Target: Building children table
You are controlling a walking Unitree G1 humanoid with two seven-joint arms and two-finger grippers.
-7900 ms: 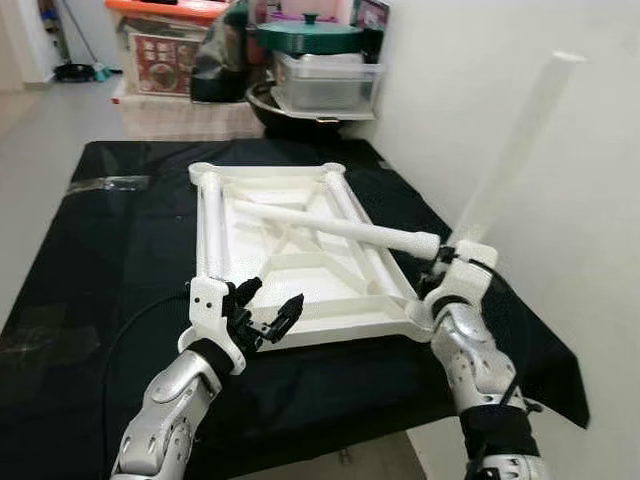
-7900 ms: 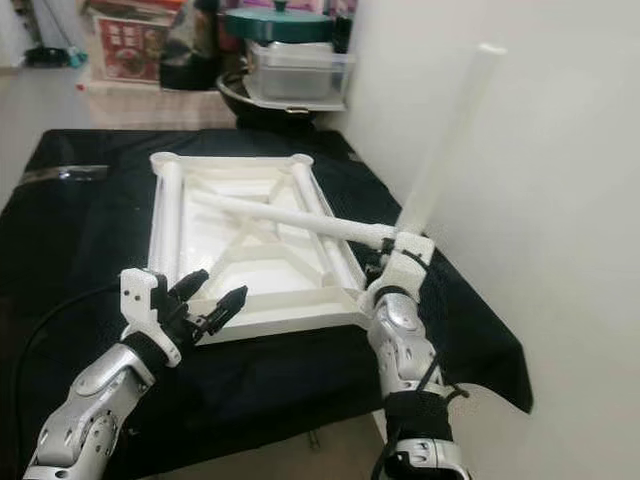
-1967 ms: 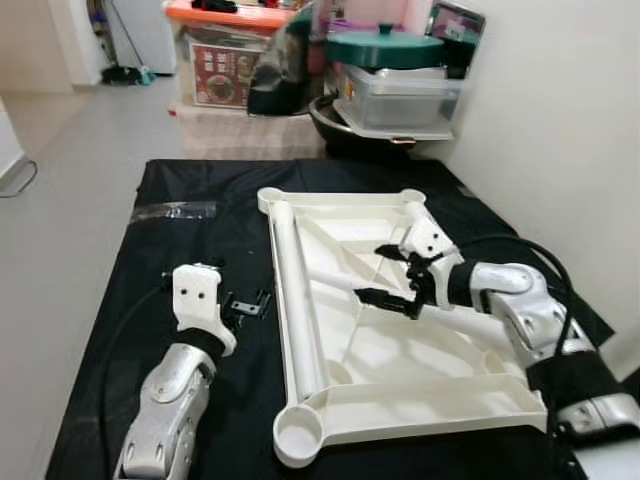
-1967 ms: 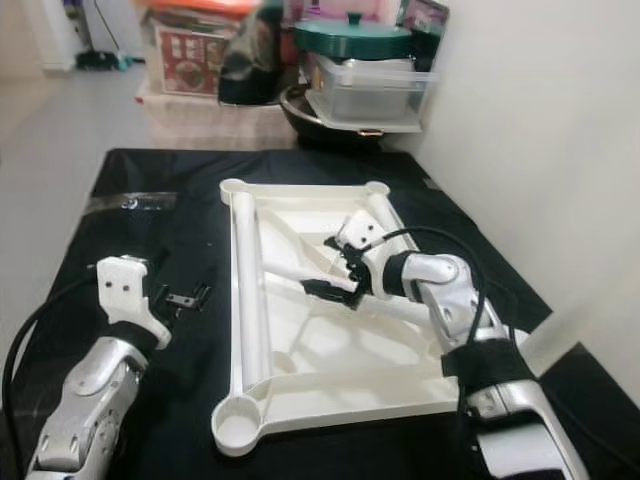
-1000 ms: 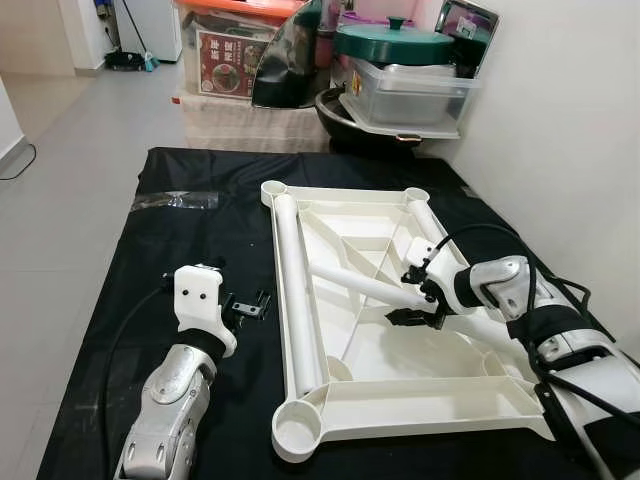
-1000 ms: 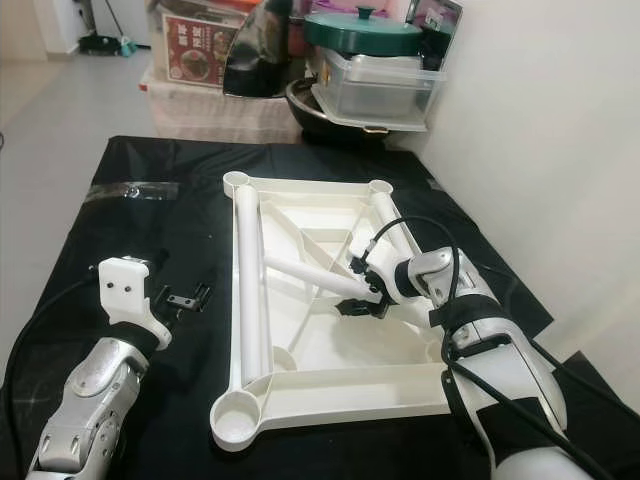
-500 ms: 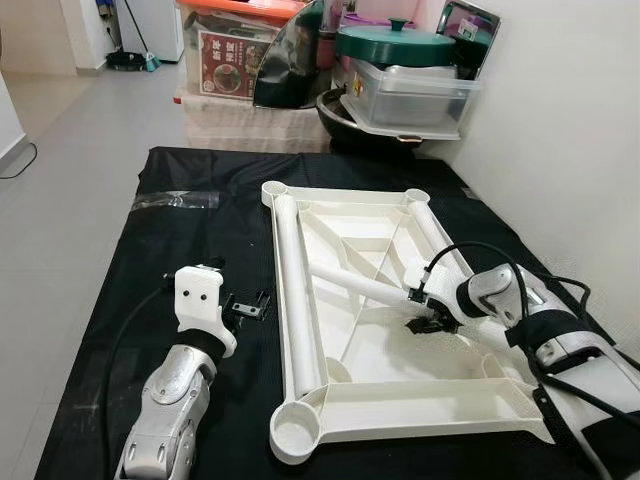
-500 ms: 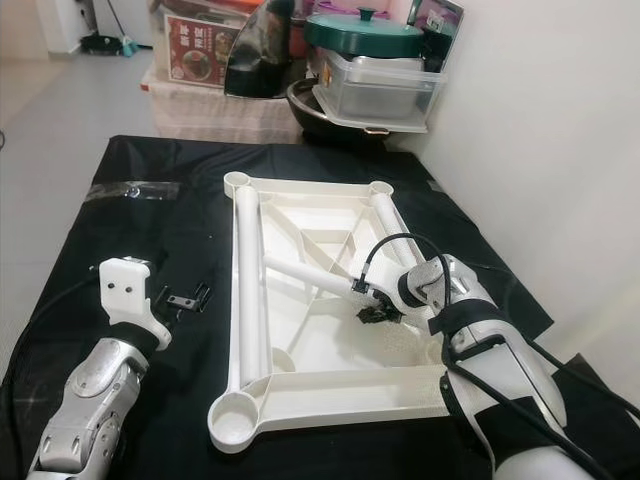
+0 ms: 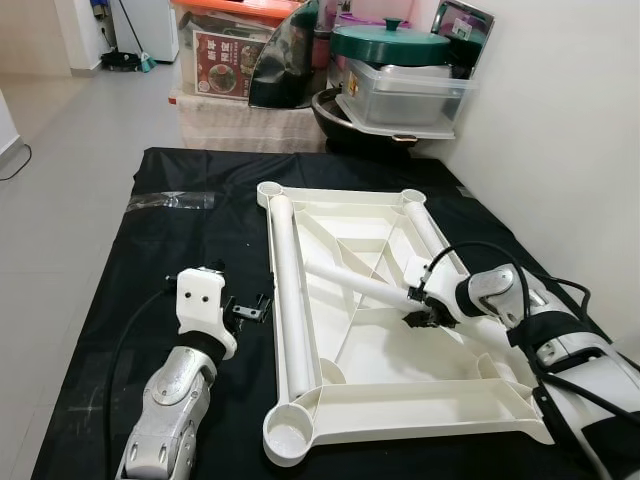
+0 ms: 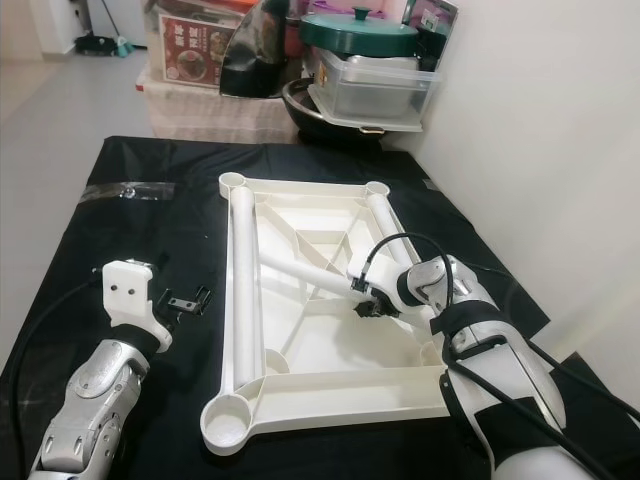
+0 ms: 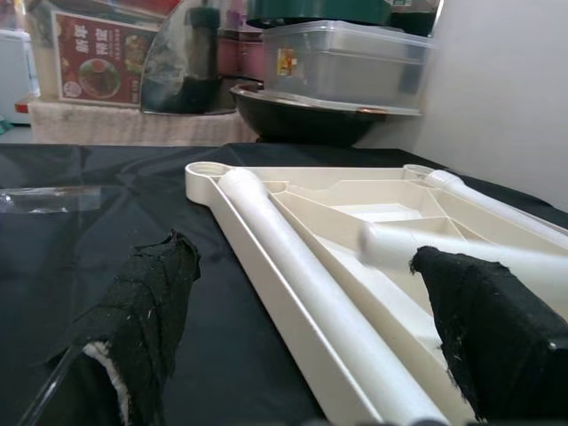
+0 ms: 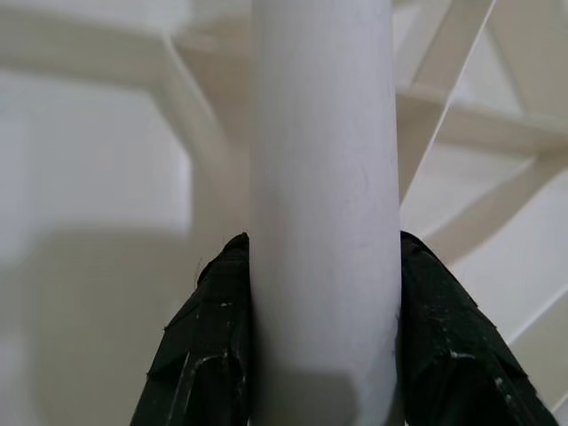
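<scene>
A white children's tabletop (image 9: 400, 418) lies upside down on a black cloth (image 9: 130, 260). One white leg (image 9: 284, 290) lies along its left side and another (image 9: 428, 232) along its right side. A third leg (image 9: 352, 282) lies slanted across the ribbed underside. My right gripper (image 9: 419, 312) is shut on that leg's middle; in the right wrist view the black fingers (image 12: 213, 346) press both sides of the white tube (image 12: 324, 204). My left gripper (image 9: 248, 308) rests low over the cloth just left of the tabletop, open, its padded fingers (image 11: 142, 311) wide apart with nothing between them.
A white wall (image 9: 560, 150) runs close along the right. Behind the cloth stand a clear box (image 9: 400, 90), a green-lidded pot (image 9: 395, 42), a black pan and an orange-lidded bin (image 9: 225, 55). A strip of clear tape (image 9: 165, 200) lies on the cloth's far left. Bare floor lies to the left.
The right gripper has moved from the tabletop's right edge to lower down over the underside and is shut on the slanted leg. The left arm has moved sideways. The camera shifted a lot.
</scene>
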